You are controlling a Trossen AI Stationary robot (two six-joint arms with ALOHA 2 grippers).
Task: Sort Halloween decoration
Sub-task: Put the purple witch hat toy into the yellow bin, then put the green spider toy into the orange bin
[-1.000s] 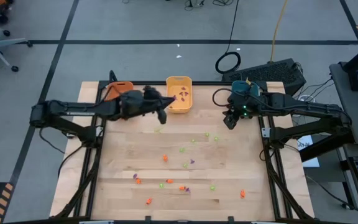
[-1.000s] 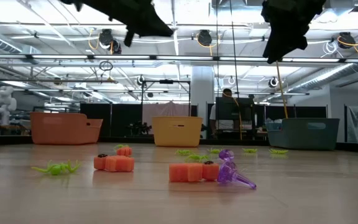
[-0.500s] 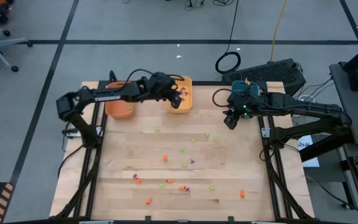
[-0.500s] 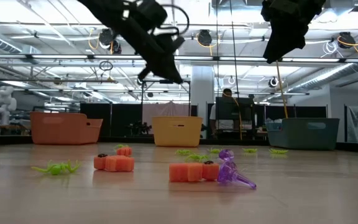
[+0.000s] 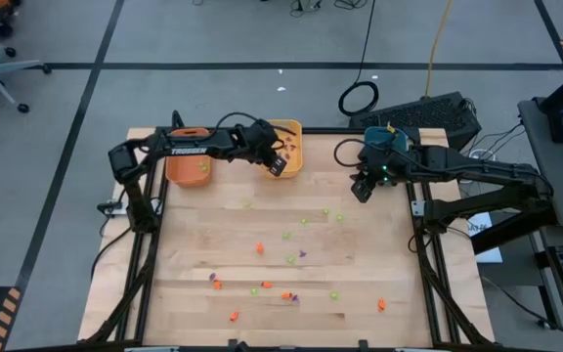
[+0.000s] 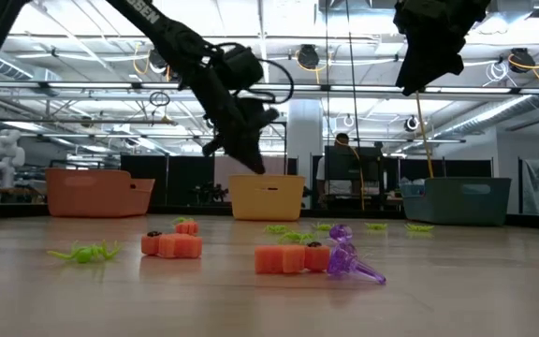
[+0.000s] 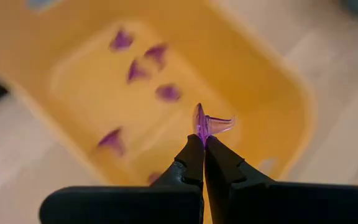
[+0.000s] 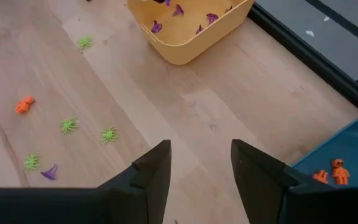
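Observation:
My left gripper (image 7: 202,142) is shut on a small purple trinket (image 7: 207,122), one piece of the Halloween decoration, above the yellow bin (image 5: 283,147). Several purple trinkets (image 7: 143,67) lie on that bin's floor. In the low view my left gripper (image 6: 251,164) hangs just over the yellow bin's rim (image 6: 268,180). My right gripper (image 5: 360,191) waits open in the air at the far right, beside the teal bin (image 8: 347,155). Orange, green and purple trinkets (image 5: 288,236) lie loose on the table. My left gripper pinches the purple trinket by its lower edge (image 7: 200,132) between the very ends of its two fingers. The fingers slant down toward the table's near edge and to the right. The trinket sticks out past the fingertips, lifted clear above the yellow bin's inside.
An orange bin (image 5: 189,161) stands left of the yellow one at the far edge. The teal bin holds orange trinkets (image 8: 331,171). Loose trinkets spread over the table's middle and near part (image 5: 262,286). Bare wood (image 5: 194,225) lies on the left.
My left gripper has gone toward the table's far edge and down, tipping its fingers downward, and now hangs low over the yellow bin. It has stayed shut. My right arm has kept still.

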